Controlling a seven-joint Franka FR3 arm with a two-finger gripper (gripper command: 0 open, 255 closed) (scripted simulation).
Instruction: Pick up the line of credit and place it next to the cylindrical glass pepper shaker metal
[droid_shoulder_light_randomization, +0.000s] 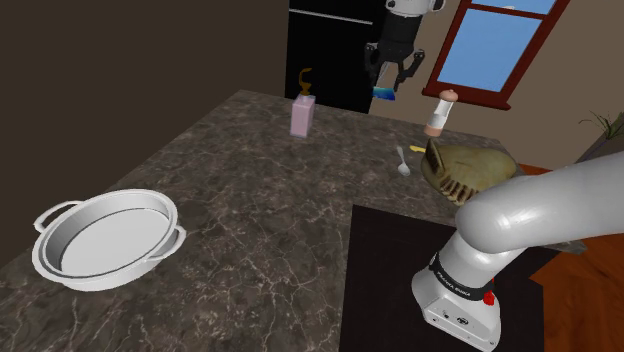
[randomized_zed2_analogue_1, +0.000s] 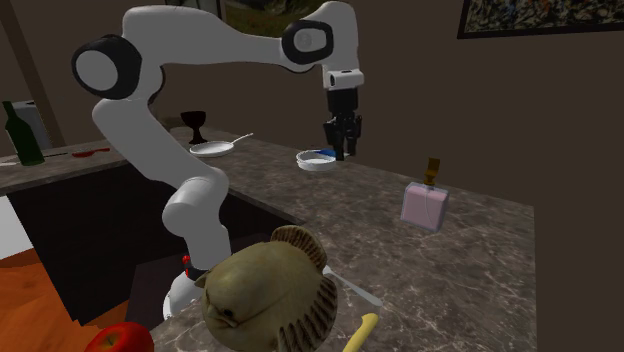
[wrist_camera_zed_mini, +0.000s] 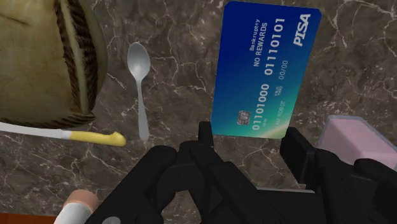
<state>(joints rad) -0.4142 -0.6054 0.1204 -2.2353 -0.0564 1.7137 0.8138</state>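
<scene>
At far left of the shoulder view, a white two-handled pan (droid_shoulder_light_randomization: 105, 240) sits on the dark marbled counter (droid_shoulder_light_randomization: 250, 200). Further right, toward the back edge, stands a pink bottle (droid_shoulder_light_randomization: 302, 117) with a brown pump top. Right of the bottle, the gripper (droid_shoulder_light_randomization: 388, 88) hangs high above the counter, its fingers clamped on the blue card (droid_shoulder_light_randomization: 385, 94). The card is clear of the surface. Right again stands the pepper shaker (droid_shoulder_light_randomization: 440, 113), white body, reddish-brown cap, near the card but apart from it. Lower in that view lie a spoon (droid_shoulder_light_randomization: 402, 162) and, to its right, a tan ribbed shell (droid_shoulder_light_randomization: 470, 168).

Wrist view: the card's printed face is turned to the camera. Its long axis runs straight out from the gripper, leaning slightly. The near short edge sits between the two fingers, which press on the long edges. The far short edge points away from the gripper. The spoon lies on the stone beside the card, roughly parallel to its long axis, bowl end away from the gripper. A yellow-handled utensil (wrist_camera_zed_mini: 95, 136) lies near the spoon's handle end, touching the shell.
</scene>
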